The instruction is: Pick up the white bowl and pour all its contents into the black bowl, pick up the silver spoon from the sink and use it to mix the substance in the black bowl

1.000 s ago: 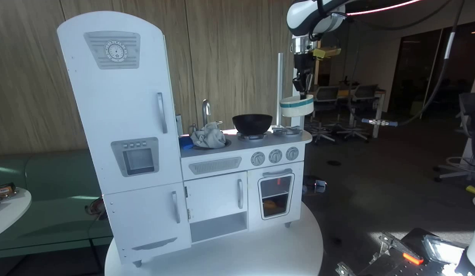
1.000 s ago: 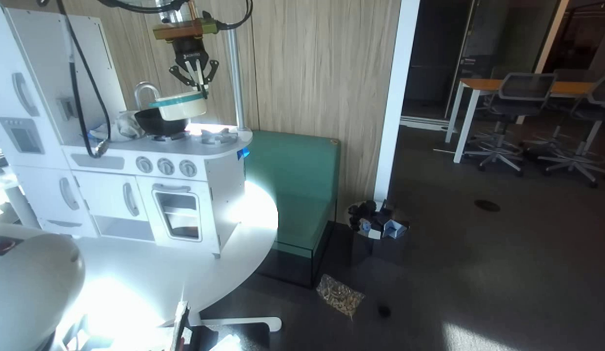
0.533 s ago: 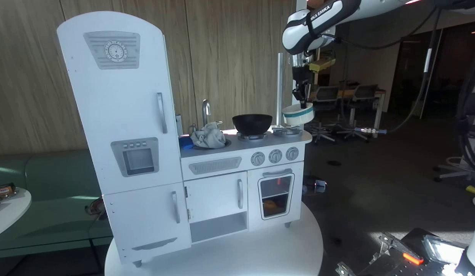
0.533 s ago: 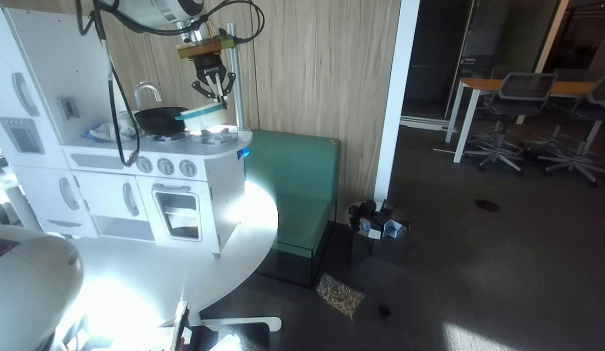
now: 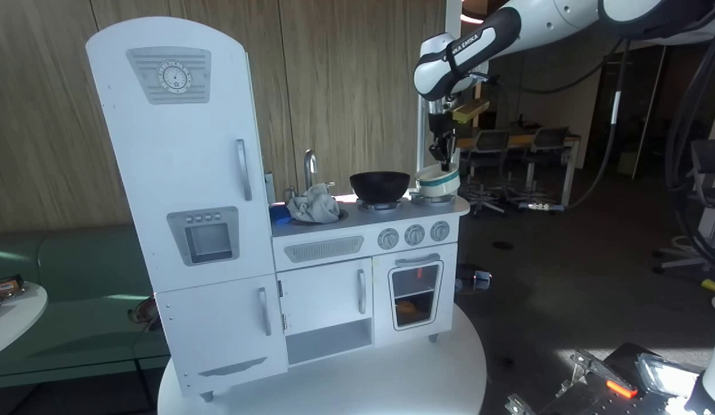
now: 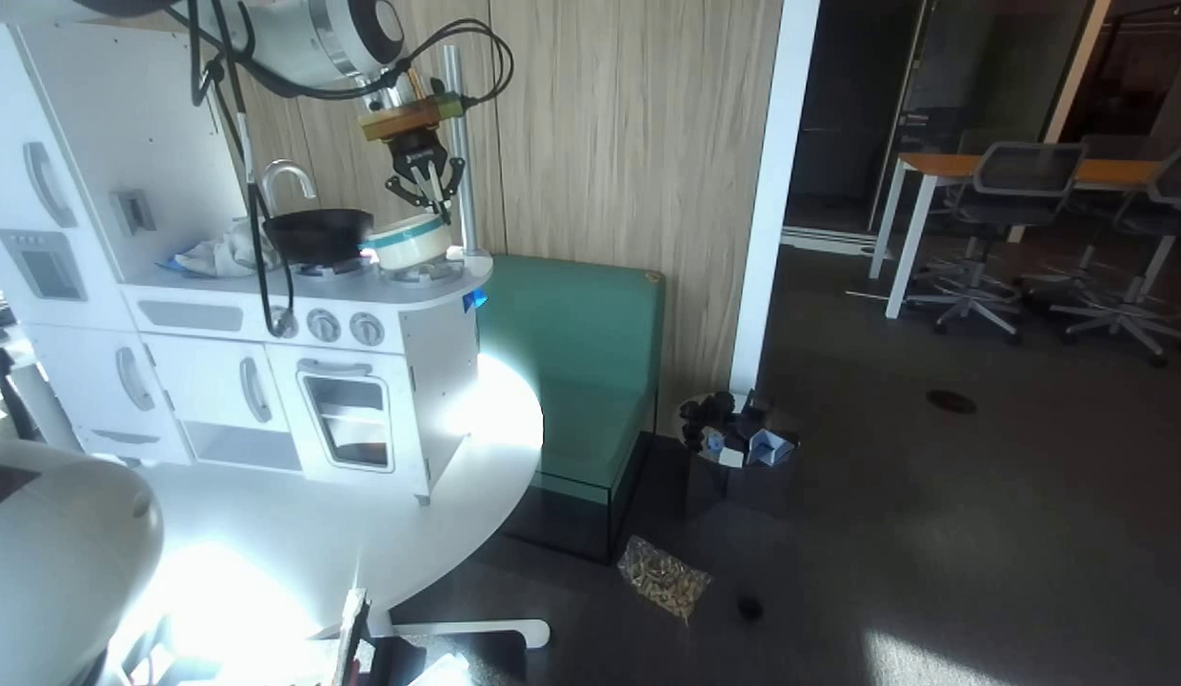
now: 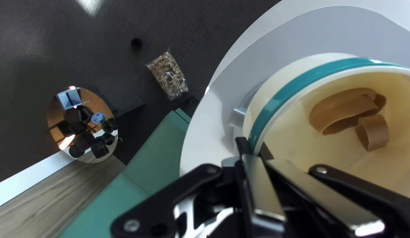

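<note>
The white bowl with a teal stripe is over the right burner of the toy stove, slightly tilted; it also shows in an exterior view. I cannot tell whether it touches the burner. My gripper is shut on its rim, one finger outside and one inside. In the wrist view, brown loop-shaped pieces lie inside the white bowl. The black bowl stands upright on the left burner, beside the white bowl; its inside is hidden. The silver spoon is not visible.
A grey cloth fills the sink, with a blue item beside it. The faucet stands behind. A metal post rises behind the right burner. The robot's cable hangs before the counter.
My gripper has carried the white bowl away from the black bowl and lowered it to the right burner. The black bowl has not moved.
</note>
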`<state>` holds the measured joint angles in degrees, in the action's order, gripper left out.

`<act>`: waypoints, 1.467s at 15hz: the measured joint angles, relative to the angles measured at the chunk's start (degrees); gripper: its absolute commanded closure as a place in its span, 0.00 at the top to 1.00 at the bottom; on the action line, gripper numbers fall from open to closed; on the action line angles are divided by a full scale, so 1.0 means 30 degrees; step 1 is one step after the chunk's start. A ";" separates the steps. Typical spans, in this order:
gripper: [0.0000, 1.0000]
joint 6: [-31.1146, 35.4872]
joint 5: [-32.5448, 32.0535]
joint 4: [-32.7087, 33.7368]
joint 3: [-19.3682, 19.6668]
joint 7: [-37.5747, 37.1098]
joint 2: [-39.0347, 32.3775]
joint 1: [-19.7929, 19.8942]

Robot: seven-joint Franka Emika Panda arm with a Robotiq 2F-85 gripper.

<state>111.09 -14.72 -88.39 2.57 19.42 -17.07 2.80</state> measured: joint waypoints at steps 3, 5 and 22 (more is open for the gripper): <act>0.32 0.0205 -0.0072 0.0561 0.0003 0.0045 -0.0459 0.0014; 0.46 0.0204 -0.0071 0.0885 0.0003 0.0051 -0.0703 0.0021; 1.00 -0.2639 -0.0319 0.0930 -0.1561 -0.0192 0.2303 -0.1675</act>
<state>103.18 -15.67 -85.60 -2.12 18.84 -10.16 -2.23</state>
